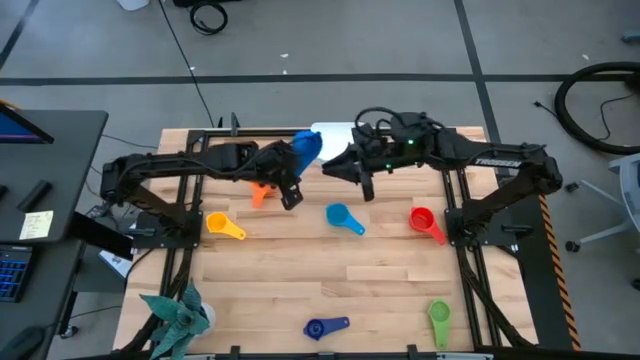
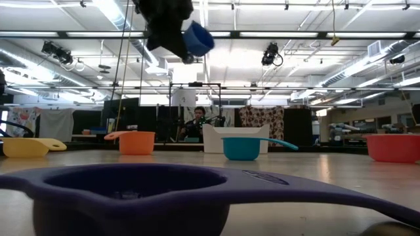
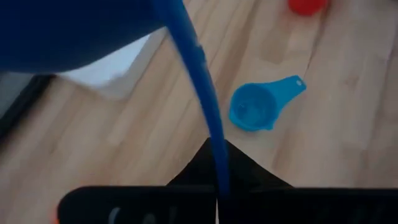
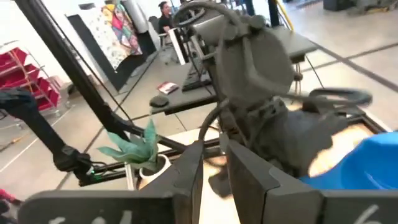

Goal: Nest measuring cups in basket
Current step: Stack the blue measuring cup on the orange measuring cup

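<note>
my left tool (image 1: 292, 196) clamped on medium blue cup (image 1: 306, 147) handle, raised | basket (image 1: 333, 133) just beyond cup | my right tool (image 1: 345, 170) part-open, empty, beside basket

Both arms (image 1: 190, 165) are matte black, built of jointed segments with looped black cables; the right arm (image 1: 480, 155) carries pale lettering and small green lights near its wrist.

Grey tiled floor (image 1: 400, 40) w/ dark seams around wooden table (image 1: 330, 280). Open ceiling w/ strip lights (image 2: 315, 36) (ducts too). Desk (image 1: 40, 170) at left edge; red bins (image 4: 25, 74).
</note>
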Controlling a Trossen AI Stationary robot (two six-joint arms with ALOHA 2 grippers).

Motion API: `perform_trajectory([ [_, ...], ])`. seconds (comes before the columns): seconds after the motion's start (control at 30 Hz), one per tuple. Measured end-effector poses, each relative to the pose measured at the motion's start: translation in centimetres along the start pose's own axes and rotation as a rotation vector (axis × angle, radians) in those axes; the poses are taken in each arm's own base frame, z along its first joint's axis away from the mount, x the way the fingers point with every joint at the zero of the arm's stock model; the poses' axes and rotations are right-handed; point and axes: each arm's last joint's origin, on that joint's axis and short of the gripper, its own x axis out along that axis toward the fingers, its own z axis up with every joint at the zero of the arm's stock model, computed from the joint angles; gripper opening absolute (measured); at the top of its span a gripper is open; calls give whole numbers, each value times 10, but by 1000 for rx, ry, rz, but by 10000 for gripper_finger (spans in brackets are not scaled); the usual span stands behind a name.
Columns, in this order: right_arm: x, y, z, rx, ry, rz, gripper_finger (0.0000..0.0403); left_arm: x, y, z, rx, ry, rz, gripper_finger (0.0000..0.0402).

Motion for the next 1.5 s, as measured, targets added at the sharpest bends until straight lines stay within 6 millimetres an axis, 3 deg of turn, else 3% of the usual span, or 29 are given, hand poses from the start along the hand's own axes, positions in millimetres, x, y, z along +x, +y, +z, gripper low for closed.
perform_trajectory([
  [0.3,-29,19,10,-68,-45,24,75,-61,12,-16,-247,37,-105,1],
  [0.57,-36,27,11,-91,-48,47,72,-117,21,-32,-382,-44,-168,1],
  [0.77,-35,28,8,-88,-22,46,72,-143,26,-39,-427,-123,-213,1],
  [1.03,-35,27,6,-84,-1,45,72,-161,33,-50,-457,-179,-150,1],
  [1.17,-35,27,6,-84,1,44,72,-153,36,-62,-464,-182,-120,1],
  [1.23,-35,27,6,-84,1,44,72,-135,37,-72,-487,-175,-148,1],
  [1.5,-35,27,6,-76,2,45,72,-72,34,-105,-529,-354,-518,1],
])
